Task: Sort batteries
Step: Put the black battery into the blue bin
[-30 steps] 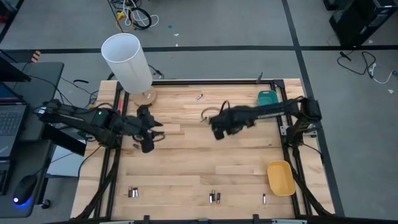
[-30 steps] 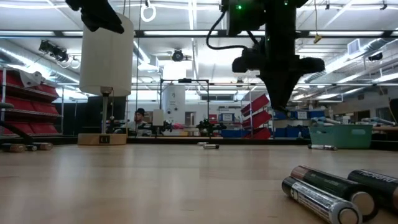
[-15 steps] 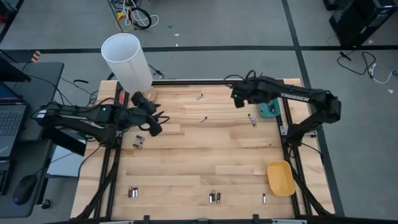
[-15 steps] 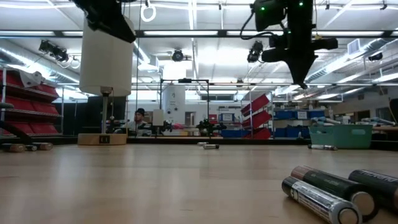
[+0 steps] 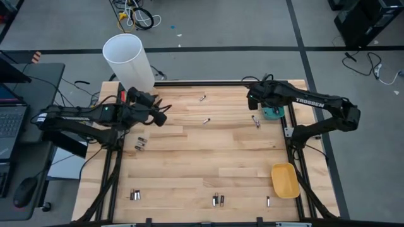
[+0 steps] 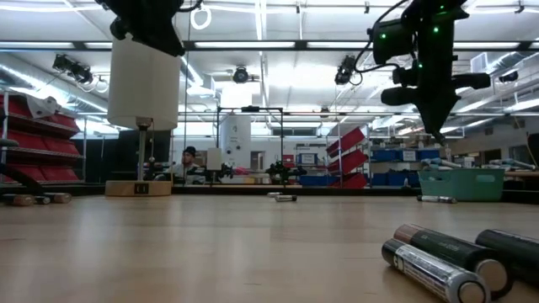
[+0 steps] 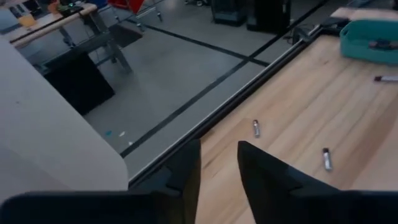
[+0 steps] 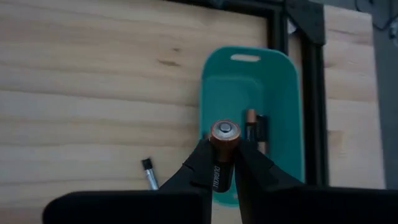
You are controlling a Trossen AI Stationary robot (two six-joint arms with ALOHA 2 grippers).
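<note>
Sorting looks early. Right end effector (image 8: 224, 163) is clamped on a copper-topped dark cylindrical battery (image 8: 223, 152), held above the near rim of the small teal plastic tray (image 8: 283, 81); in the high view that end effector (image 5: 257, 101) sits just beside the same tray at the far right of the light wooden desk (image 5: 208, 157). Tray already holds at least one copper-and-black cell (image 8: 250, 126); exact count cannot be told. Small yellow plastic tray (image 5: 285, 180) at the near right shows nothing inside.

Most cells are loose on the desk: a small dark cell (image 5: 255, 121) near the teal tray, one (image 5: 206, 121) mid-desk, one (image 5: 202, 98) by the far edge, a silvery trio (image 5: 141, 144) on the left, and silvery groups along the near edge (image 5: 134, 195), (image 5: 217, 200), (image 5: 267, 202).

Left end effector (image 5: 159, 112) hovers beside the tall white cylinder (image 5: 129, 62), fingers (image 7: 261, 177) narrowly apart, nothing between them.

Judgement: a drop into the teal tray is the step in hand; nearly all sorting is left.
</note>
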